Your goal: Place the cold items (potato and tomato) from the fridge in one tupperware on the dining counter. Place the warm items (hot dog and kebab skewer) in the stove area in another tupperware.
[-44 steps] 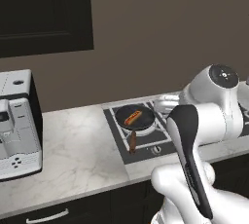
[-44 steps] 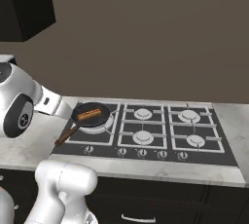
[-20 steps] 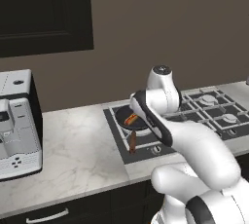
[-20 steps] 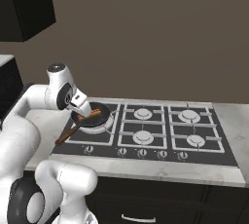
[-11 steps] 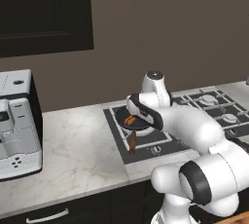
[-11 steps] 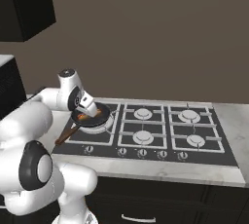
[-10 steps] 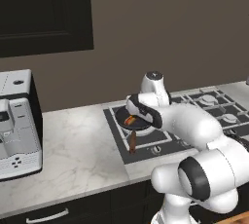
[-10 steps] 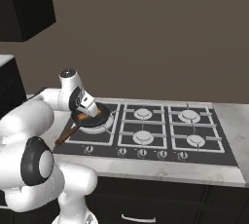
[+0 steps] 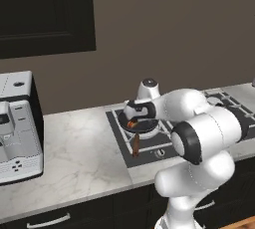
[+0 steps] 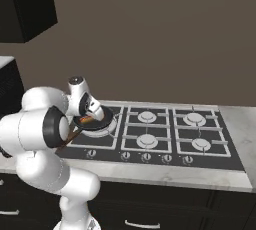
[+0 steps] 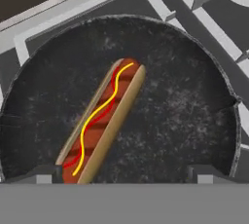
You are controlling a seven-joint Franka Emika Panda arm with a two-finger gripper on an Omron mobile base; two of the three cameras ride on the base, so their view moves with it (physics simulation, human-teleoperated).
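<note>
A pale marbled surface (image 9: 79, 158) runs along a brown wall, with dark cabinets below it and a dark cabinet (image 9: 45, 14) above its left part. A black gas stove (image 10: 165, 136) with five burners is set into the surface. A white and black coffee machine (image 9: 17, 128) stands at the surface's left end, well apart from the stove. The white robot arm (image 9: 199, 133) bends forward and down over the stove's left edge.

A round black frying pan (image 11: 194, 96) sits on the stove's single left burner, its brown handle (image 9: 135, 146) pointing toward the front edge of the surface. The pincer (image 11: 124, 177) hangs just above the pan, its two dark tips spread wide and holding nothing.

The hot dog (image 11: 102, 121) lies flat in the middle of the pan: a sausage in a bun, striped with yellow and red wavy lines of sauce. In the hand view it runs diagonally, its lower end near one pincer tip, its upper end toward the pan's centre. From the base views it appears as a small orange patch (image 10: 86, 120) under the hand.
</note>
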